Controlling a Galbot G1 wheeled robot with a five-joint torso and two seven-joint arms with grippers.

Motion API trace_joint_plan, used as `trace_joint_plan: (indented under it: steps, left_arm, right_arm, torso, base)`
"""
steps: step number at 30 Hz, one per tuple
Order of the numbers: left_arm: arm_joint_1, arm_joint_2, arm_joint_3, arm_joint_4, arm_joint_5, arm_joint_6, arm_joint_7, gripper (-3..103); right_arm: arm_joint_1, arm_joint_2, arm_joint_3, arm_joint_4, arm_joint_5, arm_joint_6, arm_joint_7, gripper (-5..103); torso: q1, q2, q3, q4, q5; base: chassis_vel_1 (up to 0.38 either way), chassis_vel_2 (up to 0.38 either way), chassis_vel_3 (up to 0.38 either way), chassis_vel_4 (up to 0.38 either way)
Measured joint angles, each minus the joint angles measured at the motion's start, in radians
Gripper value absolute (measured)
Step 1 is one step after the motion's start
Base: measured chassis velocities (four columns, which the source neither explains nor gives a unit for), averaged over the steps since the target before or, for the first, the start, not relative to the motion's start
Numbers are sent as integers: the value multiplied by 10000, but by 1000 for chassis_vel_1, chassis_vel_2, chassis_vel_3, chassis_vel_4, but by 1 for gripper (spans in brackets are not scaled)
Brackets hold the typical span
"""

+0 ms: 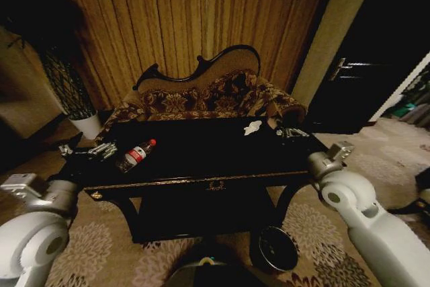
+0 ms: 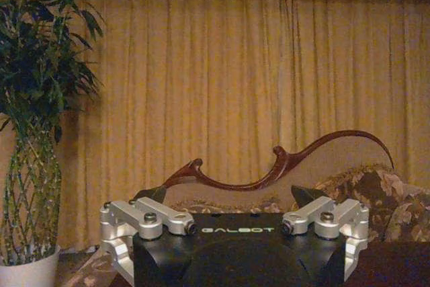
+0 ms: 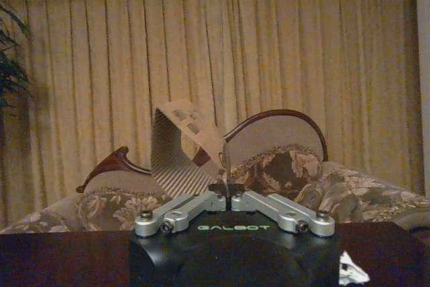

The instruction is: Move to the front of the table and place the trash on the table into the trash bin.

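The black table [image 1: 201,178] with gold trim stands straight ahead. Near its left end a clear bottle [image 1: 136,154] with a red cap lies on its side. A crumpled white paper scrap [image 1: 252,127] rests toward the back right, and a paper scrap [image 3: 353,270] also shows in the right wrist view. My left gripper [image 1: 97,150] hovers at the table's left end, just left of the bottle; its fingers [image 2: 153,193] are spread open and empty. At the table's right end, beside the scrap, my right gripper [image 1: 291,132] is shut, a piece of brown corrugated cardboard between its fingers [image 3: 180,156]. The dark round trash bin [image 1: 277,248] sits on the carpet by the front right leg.
A floral sofa [image 1: 201,99] with a curved dark frame stands right behind the table, before gold curtains. A tall plant in a white pot [image 1: 87,126] is at the back left. A dark door [image 1: 349,72] is at the right. Patterned carpet surrounds the table.
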Motion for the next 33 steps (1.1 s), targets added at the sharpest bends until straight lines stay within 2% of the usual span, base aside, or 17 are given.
trace_joint_plan:
  steps: [15,33]
  left_arm:
    - [-2,-28,48,0,4,-19,38,100]
    - [27,-55,84,0,28,-126,77,100]
  right_arm:
    - [-844,326,650,809,3,-24,-20,0]
    - [-1218,574,667,846,-373,6,-19,0]
  torso:
    - [0,0,1,2,0]
    - [-1,1,1,0,0]
  base:
    - [26,-27,-20,30]
    - [137,-134,-128,135]
